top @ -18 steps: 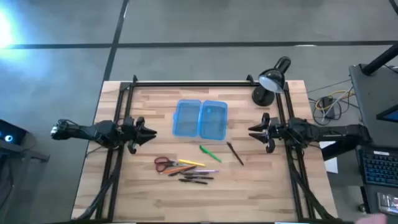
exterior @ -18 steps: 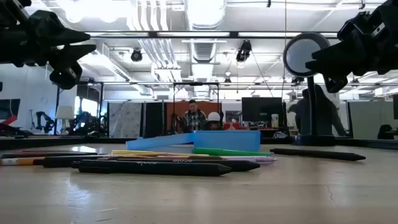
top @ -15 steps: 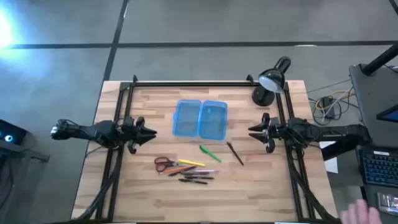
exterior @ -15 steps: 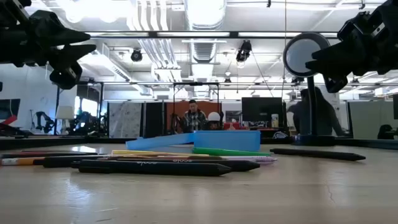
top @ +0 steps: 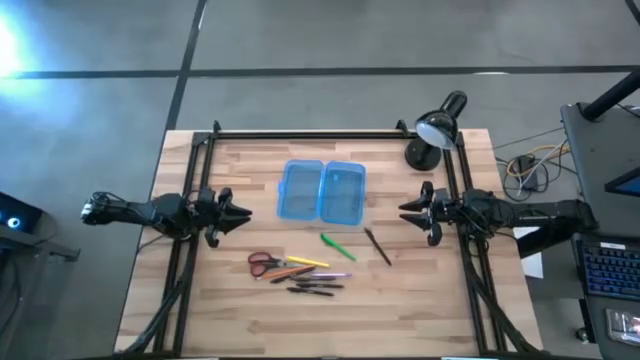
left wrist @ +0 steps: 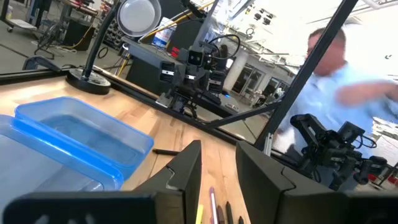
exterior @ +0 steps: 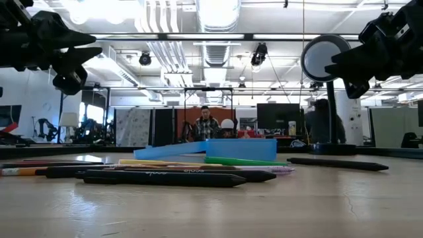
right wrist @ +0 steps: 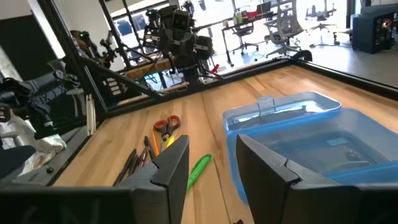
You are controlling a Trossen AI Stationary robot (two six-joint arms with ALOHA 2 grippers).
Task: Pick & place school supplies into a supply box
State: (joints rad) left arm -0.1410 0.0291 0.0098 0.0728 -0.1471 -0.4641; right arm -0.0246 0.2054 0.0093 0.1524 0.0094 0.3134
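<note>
Nearest the front edge of the table (top: 420, 320) lie the black pens (top: 315, 289), side by side in a loose bundle. Just behind them sit the yellow and orange pencils (top: 297, 267) and a pink one, with the red-handled scissors (top: 262, 262) at the left end of the cluster, touching or nearly touching the pencils. A little to the right, apart from the heap, are a green pen (top: 336, 245) and a dark pencil (top: 378, 247), each lying at an angle.

Farther back, near the middle of the table, the blue supply box (top: 322, 192) lies open, its two shallow halves side by side, with nothing visible inside.

The left gripper (top: 240, 212) hangs above the left edge and the right gripper (top: 408, 210) above the right edge, both pointing inward, well clear of every item. Each has its fingers a narrow gap apart and holds nothing. A black desk lamp (top: 432, 133) stands at the far right corner.

Nothing is packed yet, so the first pick is still ahead. The bundle is the likely trouble: the pens lie so close that fingers closing on one may drag or scatter its neighbours, and thin round barrels can roll out of a shallow pinch. The lone green pen looks the safer start.
</note>
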